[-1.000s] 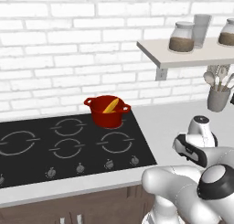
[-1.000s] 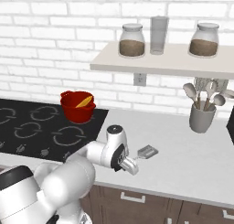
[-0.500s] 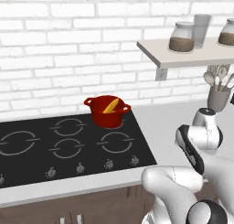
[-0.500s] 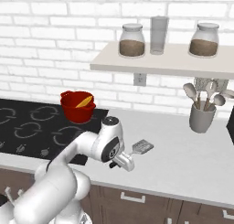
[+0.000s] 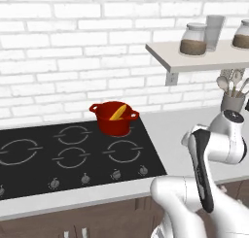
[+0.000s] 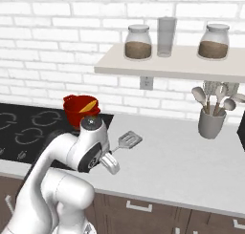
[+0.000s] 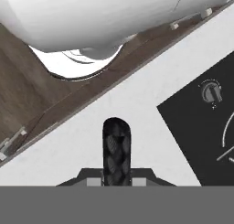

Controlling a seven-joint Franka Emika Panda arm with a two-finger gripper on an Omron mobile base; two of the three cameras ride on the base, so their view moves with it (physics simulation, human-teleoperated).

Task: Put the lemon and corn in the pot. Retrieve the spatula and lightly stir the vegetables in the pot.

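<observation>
We see the spatula [image 6: 126,141] held in the gripper above the pale counter [image 6: 191,152], just to the right of the black stove [image 5: 73,154]. Its silver slotted head points away from the arm, and its thin black handle runs back into the gripper [image 6: 111,163]. The gripper is low over the counter at the handle's near end. In the hand view the fingertips [image 7: 116,154] are closed on either side of one dark shape, the spatula's handle.

The red pot [image 5: 115,118] sits at the back right corner of the stove, close to the brick wall. The yellow corn [image 5: 118,112] leans tilted inside it, one end poking up near the rim. In the right base view the top of the arm stands partly in front of the pot.

Farther right on the counter is a grey cup [image 6: 211,123] full of pale spoons and ladles, well apart from the spatula. Above it a shelf [image 6: 167,68] hangs on the wall. On the shelf stand two jars [image 6: 138,42] with brown stuff inside and a tall glass [image 6: 166,36] between them. The stove knobs [image 5: 115,174] line the front edge of the stove. One knob also shows in the hand view, just beside the counter strip under the gripper.
</observation>
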